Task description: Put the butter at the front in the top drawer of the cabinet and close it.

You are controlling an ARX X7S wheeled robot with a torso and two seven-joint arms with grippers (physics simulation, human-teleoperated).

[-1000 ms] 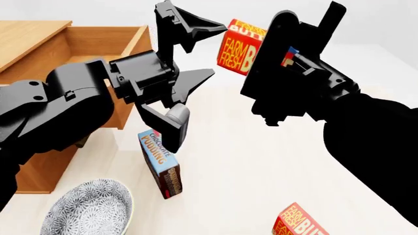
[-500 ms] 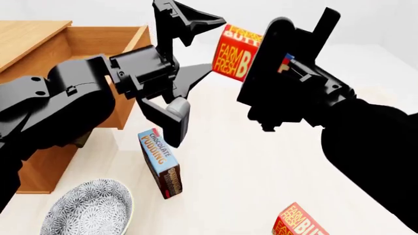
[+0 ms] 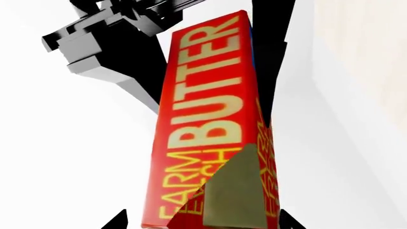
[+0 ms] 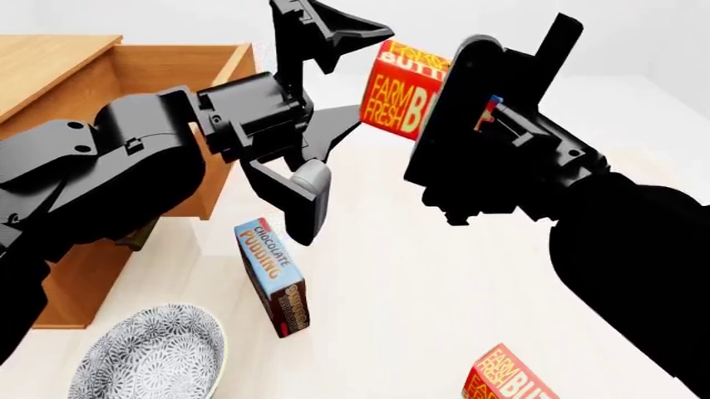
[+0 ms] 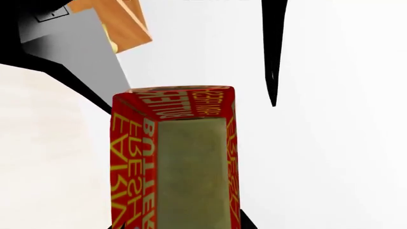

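Two butter cartons: both show in the head view, one up in the air and one down on the desk.

Head view, butter (image 4: 396, 89): held up high by the right gripper (image 4: 435, 100), well above the desk (image 4: 444, 274), just right of the open top drawer (image 4: 178, 75).
Head view, right fingers: clamped on the carton's sides (mostly hidden behind the black gripper body, but the carton hangs from it).
Head view, left gripper (image 4: 338, 83): spread wide, one finger above the carton's left edge and one below it; I can't tell if either one touches it.
Head view, cabinet (image 4: 56, 71): at the left, top drawer pulled out, nothing visible inside from here.
Head view, second butter carton (image 4: 510, 376): lying on the desk at the bottom edge, near the robot.
Head view, chocolate pudding box (image 4: 272, 277): standing on the desk below the left gripper.
Head view, bowl (image 4: 150, 353): patterned, bottom left, near the pudding box.

Left wrist view, carton: the butter fills the middle, yellow lettering readable, the black right gripper behind it.

Right wrist view, carton: seen end-on between the right fingers, with a corner of the wooden cabinet (image 5: 117, 26) beyond it.
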